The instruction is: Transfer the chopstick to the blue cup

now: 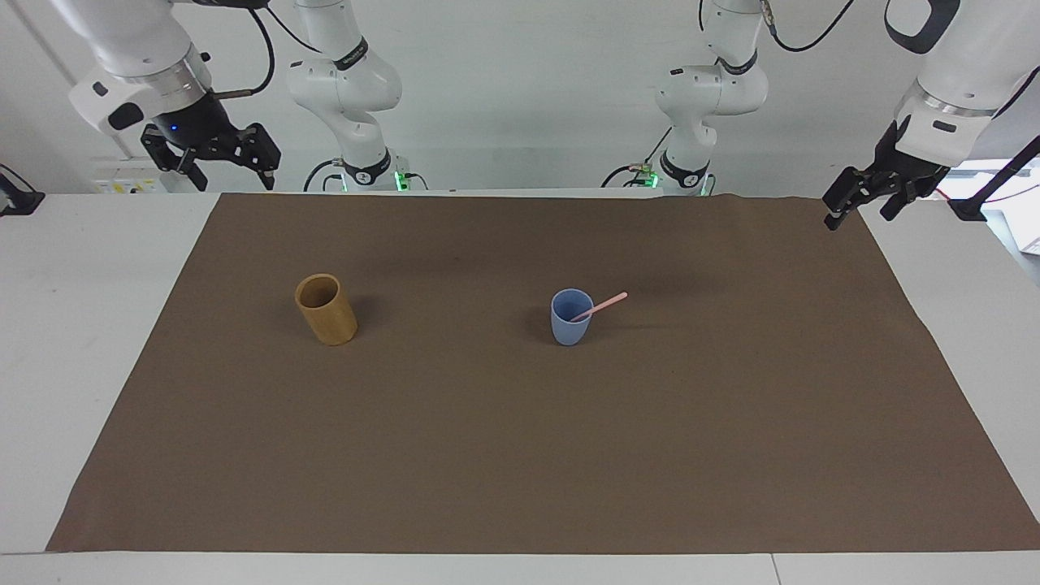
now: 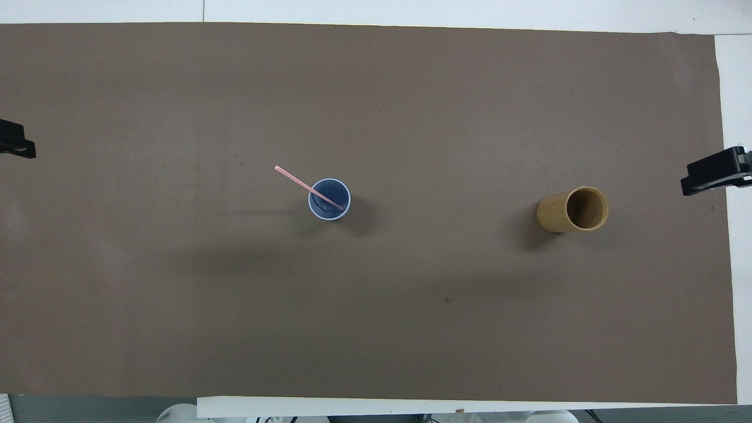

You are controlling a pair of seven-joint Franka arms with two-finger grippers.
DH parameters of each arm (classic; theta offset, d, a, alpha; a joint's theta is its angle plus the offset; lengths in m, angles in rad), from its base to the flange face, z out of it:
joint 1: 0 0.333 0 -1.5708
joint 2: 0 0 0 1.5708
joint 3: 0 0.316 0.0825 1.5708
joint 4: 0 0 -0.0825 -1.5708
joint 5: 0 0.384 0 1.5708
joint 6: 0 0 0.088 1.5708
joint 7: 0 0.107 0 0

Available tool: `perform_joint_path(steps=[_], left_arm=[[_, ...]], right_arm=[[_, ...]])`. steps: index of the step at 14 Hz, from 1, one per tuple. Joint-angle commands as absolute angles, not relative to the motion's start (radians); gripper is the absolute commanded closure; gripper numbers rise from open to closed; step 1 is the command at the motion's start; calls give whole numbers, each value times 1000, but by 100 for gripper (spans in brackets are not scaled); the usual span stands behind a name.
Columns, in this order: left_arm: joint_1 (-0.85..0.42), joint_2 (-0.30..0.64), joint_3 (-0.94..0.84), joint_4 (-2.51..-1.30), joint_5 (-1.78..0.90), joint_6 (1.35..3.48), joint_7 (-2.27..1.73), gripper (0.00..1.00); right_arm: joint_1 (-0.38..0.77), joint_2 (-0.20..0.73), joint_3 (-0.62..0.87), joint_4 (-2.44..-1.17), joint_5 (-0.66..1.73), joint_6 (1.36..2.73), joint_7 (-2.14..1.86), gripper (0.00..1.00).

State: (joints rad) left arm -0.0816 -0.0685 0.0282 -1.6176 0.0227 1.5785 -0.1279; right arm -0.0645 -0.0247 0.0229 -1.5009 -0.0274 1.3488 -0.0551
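The light-blue cup [image 1: 571,318] [image 2: 329,200] stands upright near the middle of the brown mat. The pale-pink chopstick [image 1: 605,305] [image 2: 294,176] rests inside it, its free end leaning out over the rim toward the left arm's end of the table. My right gripper [image 1: 231,175] [image 2: 714,179] hangs open and empty in the air over the mat's edge at the right arm's end. My left gripper [image 1: 857,215] [image 2: 14,144] hangs open and empty over the mat's edge at the left arm's end. Neither touches the cup or the chopstick.
A taller tan wooden-looking cup [image 1: 325,309] [image 2: 573,210] stands upright and empty on the brown mat [image 1: 520,455] toward the right arm's end. White table surface borders the mat on all sides.
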Motion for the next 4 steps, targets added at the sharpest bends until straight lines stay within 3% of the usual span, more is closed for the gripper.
perform_joint_path(steps=[1,4], left_arm=[[-72,-81,25,-1631,17,1571,-126,0],[-74,-81,25,-1631,17,1571,-126,0]], right_arm=[[-103,-31,41,-1506,-21,1344,-61,0],[-104,-35,44,-1511,-20,1347,-58,0]])
